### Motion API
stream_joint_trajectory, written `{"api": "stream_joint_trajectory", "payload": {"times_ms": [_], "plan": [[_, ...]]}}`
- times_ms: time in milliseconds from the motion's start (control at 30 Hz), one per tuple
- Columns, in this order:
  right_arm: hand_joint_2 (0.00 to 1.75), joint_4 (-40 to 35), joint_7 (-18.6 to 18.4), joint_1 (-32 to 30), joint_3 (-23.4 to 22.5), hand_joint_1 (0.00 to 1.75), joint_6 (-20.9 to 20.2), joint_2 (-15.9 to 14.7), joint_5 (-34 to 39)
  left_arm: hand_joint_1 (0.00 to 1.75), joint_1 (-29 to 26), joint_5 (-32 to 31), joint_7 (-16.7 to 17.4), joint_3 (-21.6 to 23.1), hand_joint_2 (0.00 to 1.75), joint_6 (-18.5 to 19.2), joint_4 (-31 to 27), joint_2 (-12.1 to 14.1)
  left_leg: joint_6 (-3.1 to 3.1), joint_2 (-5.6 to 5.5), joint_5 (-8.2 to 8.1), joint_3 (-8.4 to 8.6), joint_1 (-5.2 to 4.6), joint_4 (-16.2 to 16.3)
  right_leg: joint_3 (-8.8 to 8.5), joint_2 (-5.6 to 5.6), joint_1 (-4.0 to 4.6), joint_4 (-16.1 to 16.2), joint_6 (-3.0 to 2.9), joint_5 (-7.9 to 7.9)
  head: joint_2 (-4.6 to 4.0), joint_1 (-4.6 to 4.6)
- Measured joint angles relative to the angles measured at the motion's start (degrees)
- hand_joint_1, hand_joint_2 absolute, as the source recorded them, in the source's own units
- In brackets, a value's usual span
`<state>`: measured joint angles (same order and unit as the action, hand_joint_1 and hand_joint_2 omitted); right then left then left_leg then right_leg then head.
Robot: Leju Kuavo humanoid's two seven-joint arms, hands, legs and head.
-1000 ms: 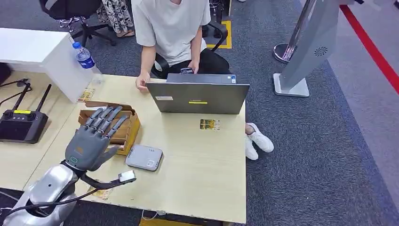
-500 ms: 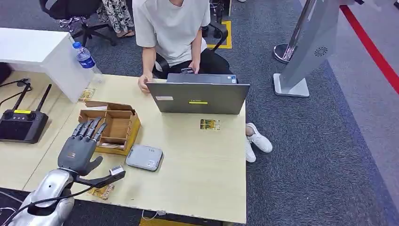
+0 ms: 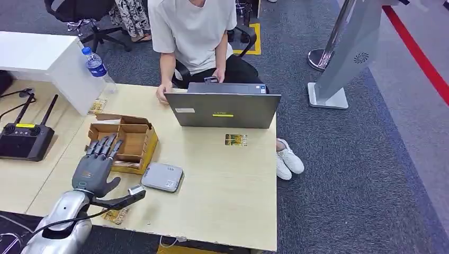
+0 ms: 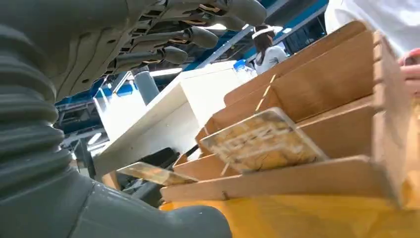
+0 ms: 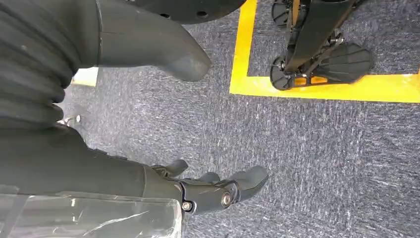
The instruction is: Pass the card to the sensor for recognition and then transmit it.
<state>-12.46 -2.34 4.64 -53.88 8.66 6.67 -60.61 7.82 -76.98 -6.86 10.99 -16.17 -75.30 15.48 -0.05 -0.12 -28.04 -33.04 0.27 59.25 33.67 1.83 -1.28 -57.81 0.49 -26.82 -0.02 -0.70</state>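
One card [image 4: 262, 141] leans tilted in near compartment of wooden box [image 3: 129, 140], w/ another card [image 4: 156, 173] poking out beside it. Left hand [image 3: 95, 166] hovers over box's near-left edge, fingers straight and apart, holding nothing. Grey sensor [image 3: 162, 177] lies flat on table [image 3: 227, 185], just right of left hand. Right hand [image 5: 213, 191] hangs over carpet, fingers loosely apart, nothing in them. Person behind laptop [image 3: 222, 108].

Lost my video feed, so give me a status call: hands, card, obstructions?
Left hand open, empty, at the wooden box. Right hand hanging over carpet, empty. Card leaning in box's near slot, untouched. Nothing blocking it.
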Motion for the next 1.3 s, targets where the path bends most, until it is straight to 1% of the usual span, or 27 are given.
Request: {"api": "stream_joint_trajectory", "payload": {"times_ms": [167,333,400,600,933,1100,1200,1300], "plan": [[1.75,0.02,-0.05,0.01,0.00,0.00,0.09,0.00,-0.44,0.00,1.16,0.00,-0.15,0.00,1.75,0.00,0.66,-1.35,0.00,0.00,0.00,0.00,0.00,0.00,0.00,0.00,0.00,0.00,0.00,0.01,0.00,0.00],[1.75,0.02,-0.09,0.04,0.00,0.00,0.09,0.00,-0.46,0.00,1.97,-0.02,1.64,0.00,1.75,0.37,0.96,-2.04,0.01,0.00,0.01,0.00,0.00,0.00,0.00,0.00,0.00,0.00,0.00,0.01,0.00,0.04],[1.75,0.02,-0.09,0.05,0.00,0.00,0.09,0.00,-0.50,0.00,2.36,-0.11,2.14,0.00,1.75,0.72,1.25,-2.10,0.01,0.00,0.01,0.00,0.00,0.00,0.00,-0.01,0.00,0.00,0.00,0.01,0.00,0.02],[1.75,0.00,-0.44,0.12,0.00,0.00,-0.09,0.00,-0.61,0.00,3.73,-0.26,3.80,-0.65,1.75,3.36,3.36,-2.15,0.01,0.00,0.01,0.00,0.00,0.00,0.00,0.00,0.00,-0.01,-0.01,0.01,0.00,0.02],[1.75,0.00,-0.57,0.26,0.00,0.00,-0.24,0.00,-0.63,0.00,4.35,-0.20,3.80,-1.01,1.75,3.54,5.79,-2.17,0.02,0.00,0.01,-0.01,0.00,0.00,-0.01,0.00,0.00,0.00,-0.01,0.01,0.00,0.04],[1.75,0.00,-0.57,0.26,0.00,0.00,-0.24,0.00,-0.66,0.00,4.33,0.37,2.36,-1.03,1.75,2.84,6.19,-2.17,0.02,0.00,0.01,-0.01,0.00,0.00,-0.01,-0.01,0.00,0.00,-0.01,0.01,0.00,0.02],[1.75,0.00,-0.40,0.25,0.00,0.00,-0.24,0.00,-0.94,0.00,4.28,1.05,-0.43,-1.03,1.75,0.86,6.21,-2.21,0.02,0.00,0.02,-0.01,0.00,0.00,-0.01,-0.01,0.00,0.00,-0.01,0.01,0.00,0.02],[1.75,0.00,-0.29,0.26,0.00,0.00,-0.26,0.00,-1.14,0.00,4.27,1.44,-1.55,-1.03,1.75,-0.13,6.19,-2.45,0.02,-0.01,0.02,-0.01,0.00,0.00,-0.01,-0.01,0.00,-0.01,-0.01,0.02,0.00,0.04]]}}
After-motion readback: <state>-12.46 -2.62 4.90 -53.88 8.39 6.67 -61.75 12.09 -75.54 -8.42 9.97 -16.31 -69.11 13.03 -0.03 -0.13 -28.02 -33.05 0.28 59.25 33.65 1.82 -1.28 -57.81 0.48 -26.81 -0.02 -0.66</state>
